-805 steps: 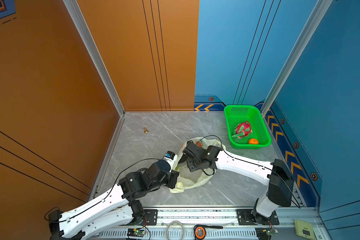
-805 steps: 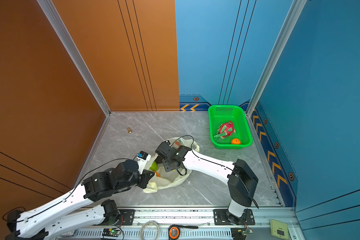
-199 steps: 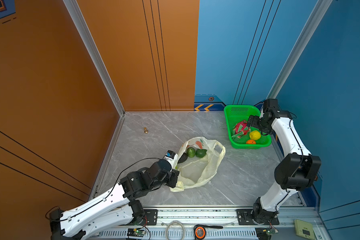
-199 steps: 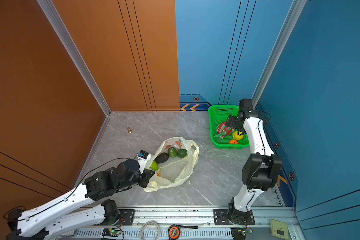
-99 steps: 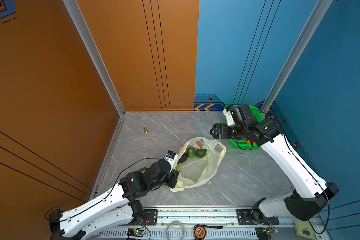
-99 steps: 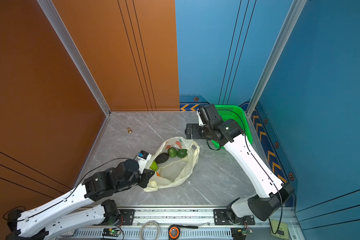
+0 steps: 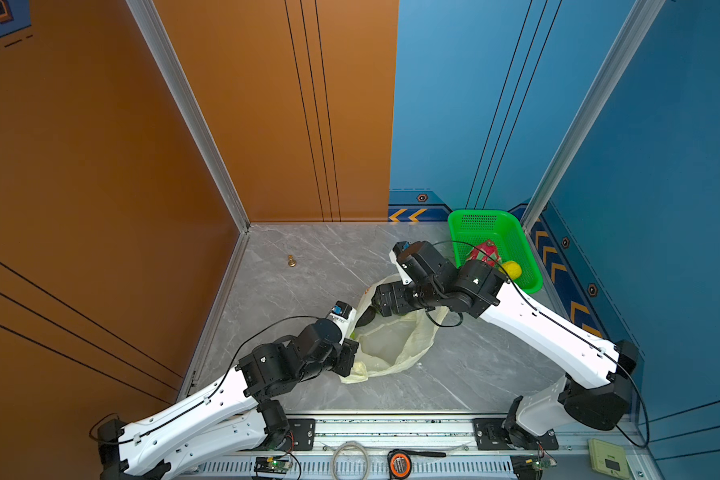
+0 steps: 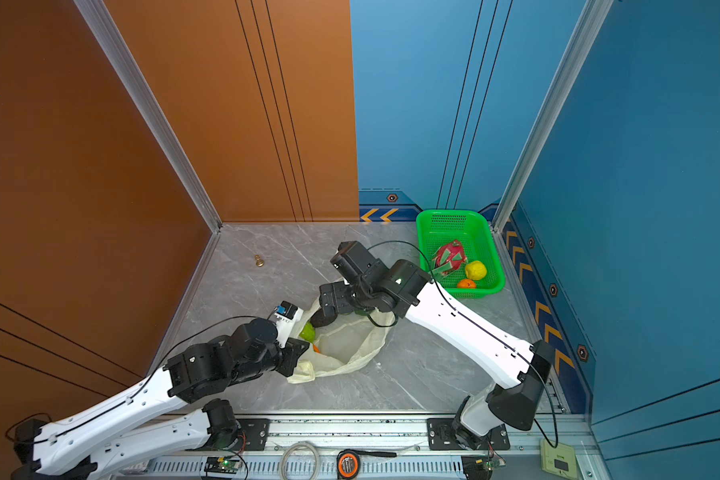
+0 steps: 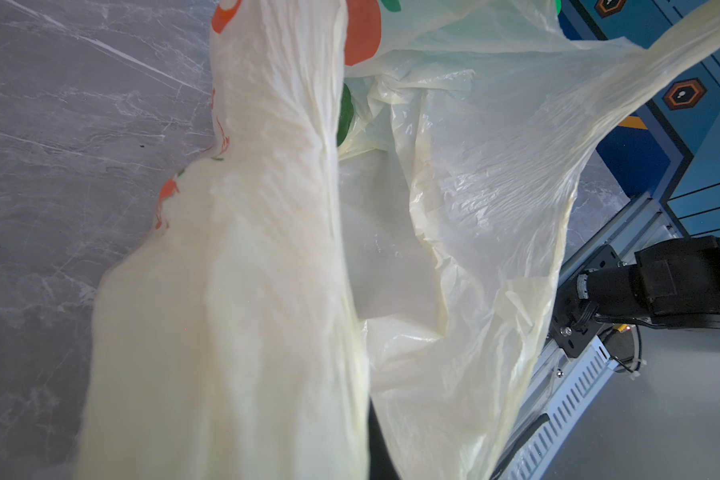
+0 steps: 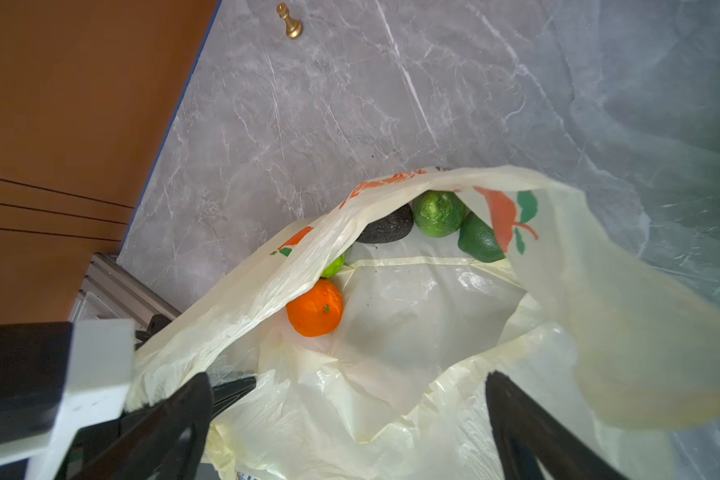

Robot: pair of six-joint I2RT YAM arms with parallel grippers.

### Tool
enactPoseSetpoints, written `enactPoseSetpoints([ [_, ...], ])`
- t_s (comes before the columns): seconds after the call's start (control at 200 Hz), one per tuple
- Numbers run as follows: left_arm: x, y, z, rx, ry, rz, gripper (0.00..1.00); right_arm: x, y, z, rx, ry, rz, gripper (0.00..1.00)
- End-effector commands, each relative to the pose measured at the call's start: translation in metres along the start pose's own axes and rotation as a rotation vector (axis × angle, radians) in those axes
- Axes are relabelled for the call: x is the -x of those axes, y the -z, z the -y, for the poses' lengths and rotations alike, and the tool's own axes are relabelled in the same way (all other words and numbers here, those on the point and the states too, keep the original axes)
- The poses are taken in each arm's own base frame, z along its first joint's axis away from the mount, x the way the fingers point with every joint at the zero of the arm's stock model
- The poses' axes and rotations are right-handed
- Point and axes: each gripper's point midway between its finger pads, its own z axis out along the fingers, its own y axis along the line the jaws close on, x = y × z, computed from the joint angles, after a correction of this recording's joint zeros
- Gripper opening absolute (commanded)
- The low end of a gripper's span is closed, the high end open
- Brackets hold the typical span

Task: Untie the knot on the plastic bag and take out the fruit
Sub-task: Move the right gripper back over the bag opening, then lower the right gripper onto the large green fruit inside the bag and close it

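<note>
Pale yellow plastic bag (image 7: 395,349): lying crumpled on the grey marble-patterned table (image 7: 329,257) between the two arms, with its mouth standing open in the right wrist view (image 10: 433,353).
Fruit in bag: sitting inside along the printed upper film. These are an orange (image 10: 314,307), a dark avocado (image 10: 385,226), a green round fruit (image 10: 438,212) and a green avocado (image 10: 479,241). A lime-green piece (image 10: 334,266) is peeking out above the orange.
Left gripper (image 7: 350,359): pressing its fingers together on the bag's edge at the end nearer the rail. In the left wrist view the bag film (image 9: 246,291) is filling most of the frame and hiding the fingers.
Handle strip (image 9: 661,45): stretching taut across a corner of the left wrist view.
Right gripper (image 10: 346,376): hovering over the bag's mouth at the end farther from the rail, in a top view (image 8: 325,313). Its fingers (image 10: 175,415) are spreading wide and gripping nothing. Whether they are touching the film cannot be told.
Green basket (image 8: 458,220): standing in the far right corner of the table, well apart from the bag.
Fruit in basket: a dragon fruit (image 8: 449,255), a lemon (image 8: 475,270) and a second orange (image 8: 466,284) are lying close together.
Brass pawn figure (image 8: 259,260): standing upright near the orange wall, apart from the bag.
</note>
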Motion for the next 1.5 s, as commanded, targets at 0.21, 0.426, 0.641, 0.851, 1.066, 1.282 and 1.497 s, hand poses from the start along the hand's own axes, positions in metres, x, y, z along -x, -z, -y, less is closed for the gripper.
enactPoseSetpoints([
  [0.21, 0.008, 0.005, 0.001, 0.002, 0.003, 0.027, 0.00, -0.049, -0.069, 0.030, -0.082, -0.009, -0.038, 0.95],
  [0.426, 0.013, 0.003, 0.002, 0.005, 0.008, 0.029, 0.00, -0.069, -0.102, 0.037, -0.077, 0.003, -0.046, 0.87],
  [0.641, 0.014, 0.003, 0.003, 0.005, 0.013, 0.032, 0.00, -0.075, -0.128, 0.042, -0.073, -0.014, -0.034, 0.81],
  [0.851, 0.013, 0.002, 0.004, -0.002, 0.020, 0.028, 0.00, -0.052, -0.153, 0.054, -0.092, -0.105, 0.051, 0.75],
  [1.066, 0.010, -0.002, 0.008, -0.020, 0.015, 0.007, 0.00, -0.024, -0.168, 0.076, -0.117, -0.268, 0.160, 0.72],
  [1.282, 0.009, -0.003, 0.011, -0.032, 0.011, 0.002, 0.00, -0.014, -0.181, 0.086, -0.151, -0.349, 0.191, 0.71],
  [1.497, 0.007, -0.003, 0.011, -0.037, 0.013, -0.002, 0.00, -0.013, -0.196, 0.091, -0.158, -0.414, 0.209, 0.73],
])
